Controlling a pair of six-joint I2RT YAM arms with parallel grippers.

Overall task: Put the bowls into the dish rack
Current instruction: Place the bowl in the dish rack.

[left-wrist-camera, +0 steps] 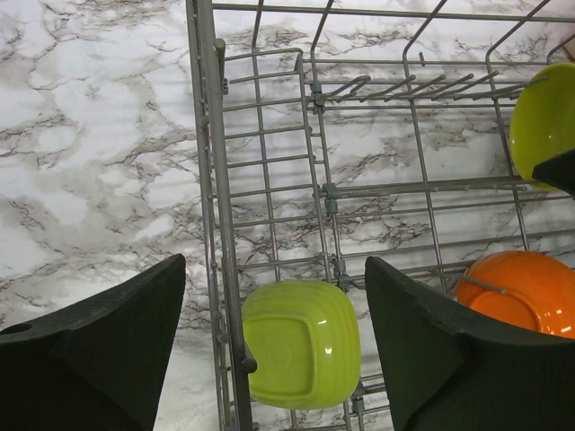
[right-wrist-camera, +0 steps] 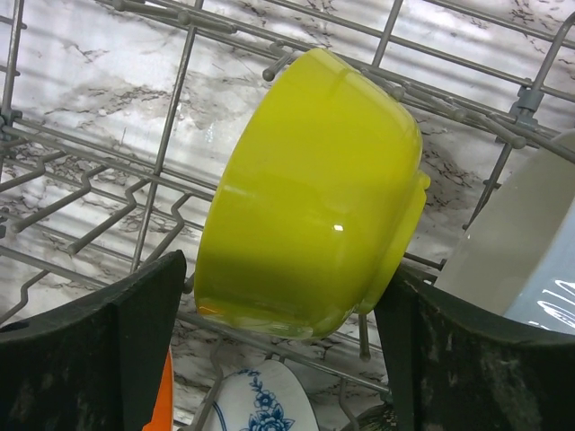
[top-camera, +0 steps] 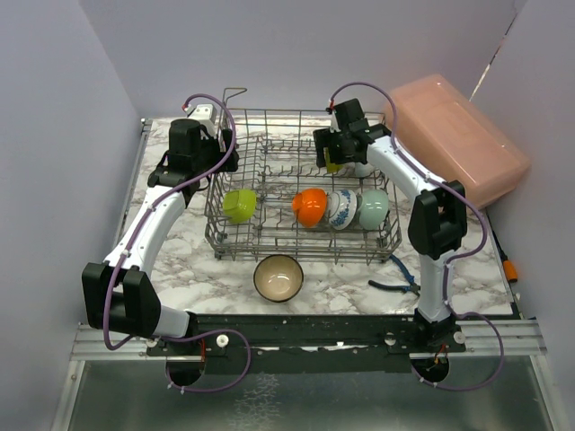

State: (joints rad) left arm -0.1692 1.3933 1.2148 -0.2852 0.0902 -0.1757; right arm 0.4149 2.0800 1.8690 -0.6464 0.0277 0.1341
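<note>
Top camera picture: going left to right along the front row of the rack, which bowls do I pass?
Lime green square bowl → orange round bowl → white round bowl with blue pattern → mint green round bowl, all inside the grey wire dish rack.

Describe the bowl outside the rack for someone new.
Find the grey wire dish rack mid-table. Just outside its near edge, toward the arm bases, sits a beige bowl. Unlike the colourful bowls tilted inside the rack, it stands mouth-up on the marble.
</note>
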